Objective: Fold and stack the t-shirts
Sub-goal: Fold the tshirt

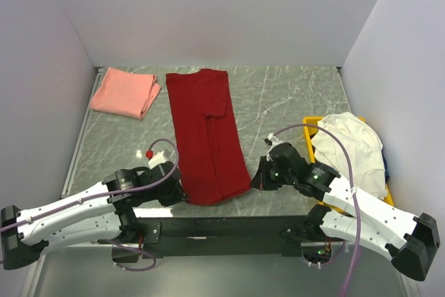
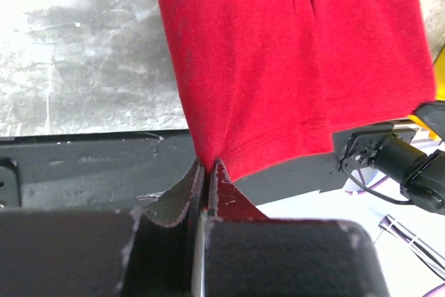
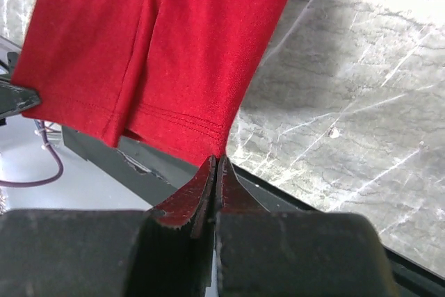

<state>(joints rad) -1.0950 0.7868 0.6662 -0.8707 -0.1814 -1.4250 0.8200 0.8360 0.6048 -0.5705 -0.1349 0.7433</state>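
At the near hem of the red shirt (image 1: pixel 205 130), left gripper (image 2: pixel 207 169) and right gripper (image 3: pixel 215 165) each pinch one corner tightly.

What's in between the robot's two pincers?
The near hem of the red t-shirt. In the top view the left pincer and right pincer each pinch one corner.

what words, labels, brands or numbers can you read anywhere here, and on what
None can be read in any view.
The deep red shirt, salmon pink shirt and cream white shirt show no print or tag.
The yellow tray shows no marking on its visible rim.
The left arm and right arm show only small dark dots, no lettering.
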